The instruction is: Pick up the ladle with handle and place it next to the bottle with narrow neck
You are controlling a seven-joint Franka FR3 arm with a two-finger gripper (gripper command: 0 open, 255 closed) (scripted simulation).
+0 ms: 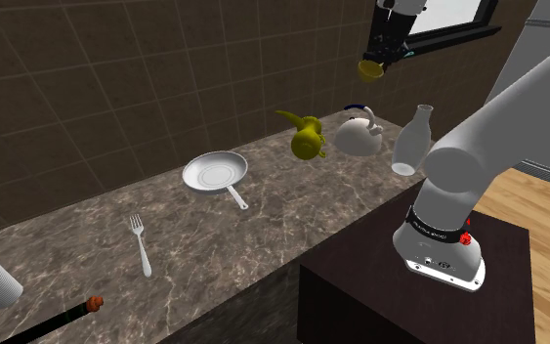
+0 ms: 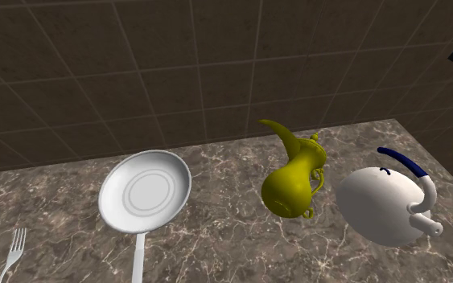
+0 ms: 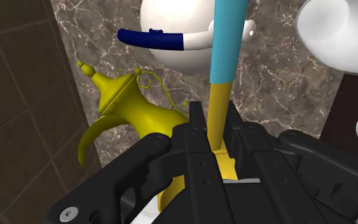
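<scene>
Evidently my gripper was clamped on the ladle, its yellow-and-cyan handle running out past my fingertips. Below my jaws, on the marble counter, stood a yellow coffee pot and a white kettle. Just beyond them was probably the white bottle.

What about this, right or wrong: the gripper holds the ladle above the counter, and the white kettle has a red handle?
Wrong: the white kettle has a blue handle, seen in the second exterior view. The gripper holds the ladle above the counter.

kettle near bottle, counter front open
</scene>
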